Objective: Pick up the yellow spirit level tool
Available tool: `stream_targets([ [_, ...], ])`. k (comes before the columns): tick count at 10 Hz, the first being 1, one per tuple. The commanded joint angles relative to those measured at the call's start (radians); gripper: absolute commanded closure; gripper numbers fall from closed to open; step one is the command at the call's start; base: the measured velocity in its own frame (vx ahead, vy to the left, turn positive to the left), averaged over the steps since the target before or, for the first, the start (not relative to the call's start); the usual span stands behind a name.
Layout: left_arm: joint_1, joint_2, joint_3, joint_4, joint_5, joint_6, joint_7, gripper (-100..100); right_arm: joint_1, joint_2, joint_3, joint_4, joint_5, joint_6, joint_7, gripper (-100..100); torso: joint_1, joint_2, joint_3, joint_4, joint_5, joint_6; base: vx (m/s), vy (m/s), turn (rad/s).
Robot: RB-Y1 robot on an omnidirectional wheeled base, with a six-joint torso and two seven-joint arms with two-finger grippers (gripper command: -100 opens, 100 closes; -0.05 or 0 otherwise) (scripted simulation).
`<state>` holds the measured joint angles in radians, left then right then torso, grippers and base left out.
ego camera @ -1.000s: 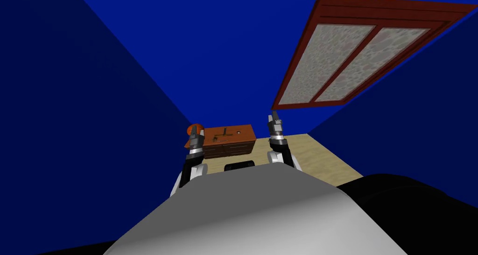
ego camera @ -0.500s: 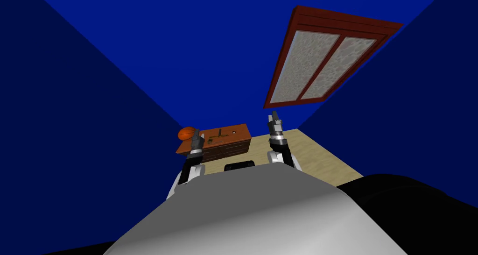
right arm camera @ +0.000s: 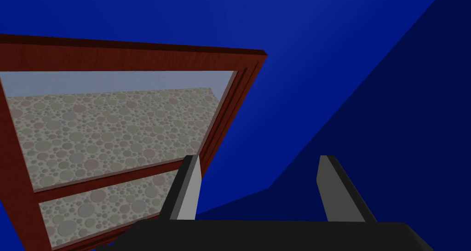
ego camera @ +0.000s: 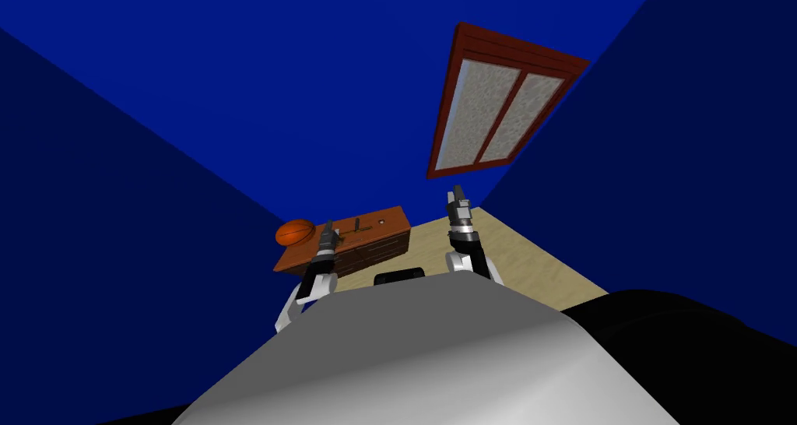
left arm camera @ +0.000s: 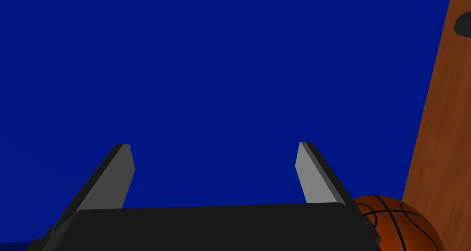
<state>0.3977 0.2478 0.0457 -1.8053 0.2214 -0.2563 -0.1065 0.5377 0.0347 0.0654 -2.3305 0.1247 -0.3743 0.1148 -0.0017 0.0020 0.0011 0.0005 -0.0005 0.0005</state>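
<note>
Near basketball, left claw pointing forward, spread

could not identify the small dark shapes on the brown dresser in the head view: too small, colour unreadable. noted part of the dresser hidden behind the left gripper. in the left wrist view, found the basketball cut off by the picture's edge and partly covered by the gripper body; found a dark rounded item clipped at the edge, kind undetermined.

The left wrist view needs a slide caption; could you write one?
Open left tool facing a blue wall, with a basketball and brown dresser alongside.
</note>
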Motion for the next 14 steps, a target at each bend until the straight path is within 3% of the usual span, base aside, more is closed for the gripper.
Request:
stream_targets([
  [1,-0.014,0.007,0.008,0.047,0.010,0.039,-0.007,-100,0.000,0.000,0.000,0.000,0.000,0.000,0.000,0,0.000,0.000,0.000,0.000,0.000,0.000,-0.018,-0.022,-0.144],
  [4,-0.053,0.053,0.042,0.135,0.055,0.113,-0.012,-100,0.000,0.000,0.000,0.000,0.000,0.000,0.000,0,0.001,-0.001,0.000,0.000,0.000,-0.001,-0.010,-0.023,-0.235],
  [6,-0.053,0.053,0.042,0.164,0.055,0.113,-0.012,-100,0.000,0.000,0.000,0.000,0.000,0.000,0.000,0,0.002,-0.001,-0.001,0.000,0.000,-0.001,-0.006,-0.006,-0.047],
  [9,-0.095,0.099,0.078,0.248,0.103,0.192,-0.017,-100,0.000,0.000,0.000,0.000,0.000,0.000,0.000,0,0.002,-0.001,-0.001,0.000,0.000,-0.001,-0.006,-0.012,-0.266],
  [11,-0.095,0.099,0.078,0.288,0.103,0.192,-0.017,-100,0.000,0.000,0.000,0.000,0.000,0.000,0.000,0,0.002,-0.001,-0.001,0.000,0.001,-0.002,-0.003,0.000,-0.048],
  [14,-0.137,0.143,0.116,0.393,0.154,0.276,-0.022,-100,0.000,0.000,0.000,0.000,0.000,0.000,0.000,0,0.003,-0.001,-0.001,0.000,0.001,-0.001,-0.003,-0.002,-0.246],
])
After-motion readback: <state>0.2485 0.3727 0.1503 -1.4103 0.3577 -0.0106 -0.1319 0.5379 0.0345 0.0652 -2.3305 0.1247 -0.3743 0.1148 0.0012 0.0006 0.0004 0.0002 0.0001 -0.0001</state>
